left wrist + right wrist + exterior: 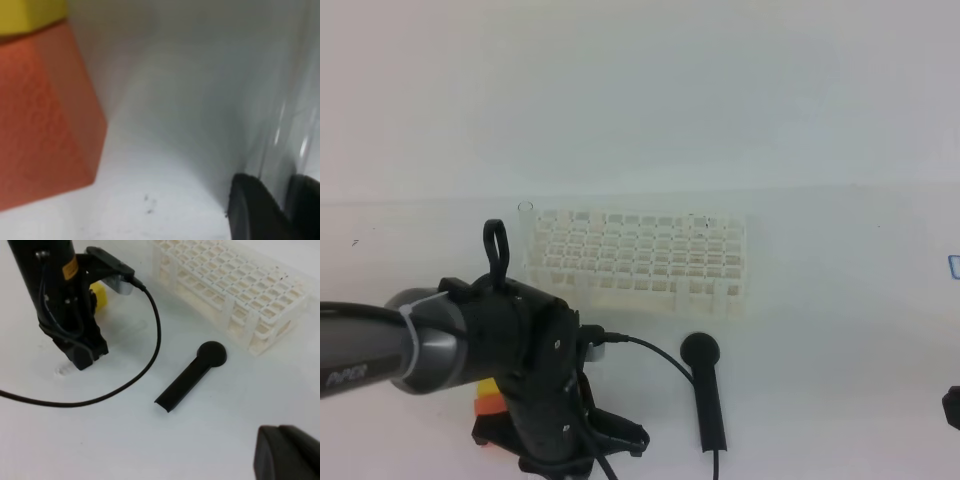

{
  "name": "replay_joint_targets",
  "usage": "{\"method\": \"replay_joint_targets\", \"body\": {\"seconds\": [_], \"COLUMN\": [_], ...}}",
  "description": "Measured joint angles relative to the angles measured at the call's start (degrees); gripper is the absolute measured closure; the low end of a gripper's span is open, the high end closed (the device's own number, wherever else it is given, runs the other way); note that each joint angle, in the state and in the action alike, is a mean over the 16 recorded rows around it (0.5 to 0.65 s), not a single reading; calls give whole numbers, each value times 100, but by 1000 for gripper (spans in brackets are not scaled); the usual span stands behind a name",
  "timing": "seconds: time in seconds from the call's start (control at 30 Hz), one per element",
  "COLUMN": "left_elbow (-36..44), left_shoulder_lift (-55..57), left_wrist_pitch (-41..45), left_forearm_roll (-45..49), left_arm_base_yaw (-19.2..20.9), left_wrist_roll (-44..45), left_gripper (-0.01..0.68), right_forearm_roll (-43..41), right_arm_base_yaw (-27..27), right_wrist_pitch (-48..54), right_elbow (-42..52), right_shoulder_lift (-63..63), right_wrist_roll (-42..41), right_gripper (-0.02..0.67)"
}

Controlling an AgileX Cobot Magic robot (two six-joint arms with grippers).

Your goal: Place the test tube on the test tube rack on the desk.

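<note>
The test tube [277,135] shows in the left wrist view as faint clear glass with bright streaks, lying low over the white desk [175,165]. It runs between the two black fingers [250,210] of my left gripper [277,186], which stand close on either side of it. From the right wrist view the left gripper [82,359] points straight down onto the desk, with a faint round rim [62,371] beside it. The white lattice test tube rack [640,260] stands behind it. My right gripper [287,452] is shut and empty, low at the right.
A black round-headed stick [705,390] lies in front of the rack. An orange block [45,115] with a yellow one [30,15] behind it sits just left of the left gripper. A clear round rim [526,208] stands up at the rack's far-left corner.
</note>
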Motion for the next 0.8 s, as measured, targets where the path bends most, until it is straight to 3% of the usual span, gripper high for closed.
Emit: {"method": "replay_joint_targets", "body": {"seconds": [0.17, 0.53, 0.67, 0.8], "left_elbow": [-325, -958, -720, -122], "left_shoulder_lift": [-148, -1649, -2415, -3118], "left_wrist_pitch": [255, -256, -1084, -1945], "left_forearm_roll": [-87, -421, -1258, -3006], "left_arm_base_yaw": [0, 0, 0, -35], "left_wrist_roll": [289, 1345, 2485, 4567], "left_gripper": [669, 673, 673, 673], "right_forearm_roll": [0, 2, 15, 74], "right_arm_base_yaw": [0, 0, 0, 0], "right_wrist_pitch": [0, -109, -288, -527], "right_elbow": [0, 0, 0, 0], "right_shoulder_lift": [0, 0, 0, 0], "right_wrist_roll": [0, -33, -121, -238], "right_gripper": [650, 650, 650, 650]}}
